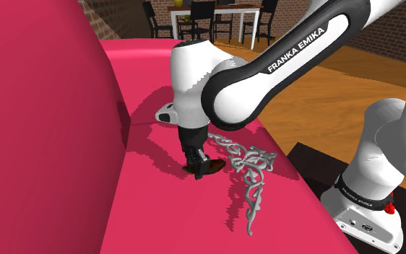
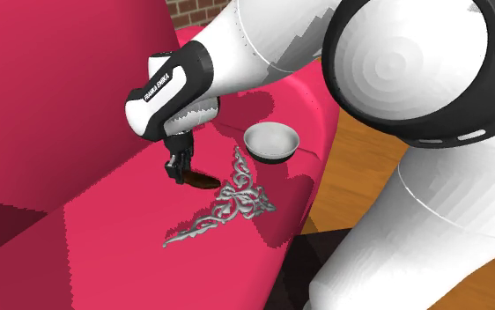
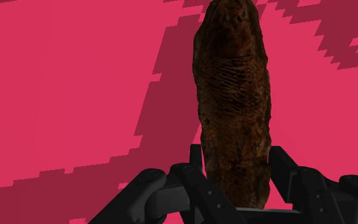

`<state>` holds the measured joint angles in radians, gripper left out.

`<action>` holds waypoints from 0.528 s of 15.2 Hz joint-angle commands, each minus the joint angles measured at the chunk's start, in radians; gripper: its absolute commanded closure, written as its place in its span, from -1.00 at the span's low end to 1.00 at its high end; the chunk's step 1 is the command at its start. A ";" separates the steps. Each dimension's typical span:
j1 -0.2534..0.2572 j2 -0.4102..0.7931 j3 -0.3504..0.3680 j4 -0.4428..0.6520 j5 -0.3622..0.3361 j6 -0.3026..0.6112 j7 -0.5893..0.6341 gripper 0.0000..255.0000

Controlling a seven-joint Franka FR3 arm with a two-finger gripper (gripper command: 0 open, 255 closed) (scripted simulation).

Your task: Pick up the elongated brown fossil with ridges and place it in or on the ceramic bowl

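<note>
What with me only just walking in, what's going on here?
The arm's black gripper is shut on one end of the ridged brown fossil, low over the red cushion. A silver ornament lies right beside it. The pale bowl sits empty further along. Whether the fossil has lifted off is unclear.

Arm (image 1: 281, 65) reaching down, fingers (image 3: 189, 186) clasping fossil (image 3: 232, 95)

Rough, ridged brown fossil (image 3: 232, 102), shiny silvery ornament (image 1: 251, 164), smooth glossy bowl (image 2: 272, 155), matt red cushion (image 1: 64, 180)
</note>
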<state>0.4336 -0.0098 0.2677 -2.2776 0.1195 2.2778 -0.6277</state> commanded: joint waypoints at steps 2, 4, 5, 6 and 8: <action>0.000 -0.023 0.000 0.021 0.003 -0.043 0.001 1.00; -0.001 -0.037 -0.001 0.034 0.006 -0.070 0.001 1.00; -0.001 -0.044 -0.002 0.041 0.006 -0.084 0.001 1.00; -0.001 -0.050 -0.002 0.048 0.007 -0.097 0.001 1.00; -0.002 -0.063 -0.003 0.062 0.009 -0.124 0.001 1.00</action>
<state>0.4328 -0.0672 0.2654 -2.2262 0.1283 2.1704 -0.6262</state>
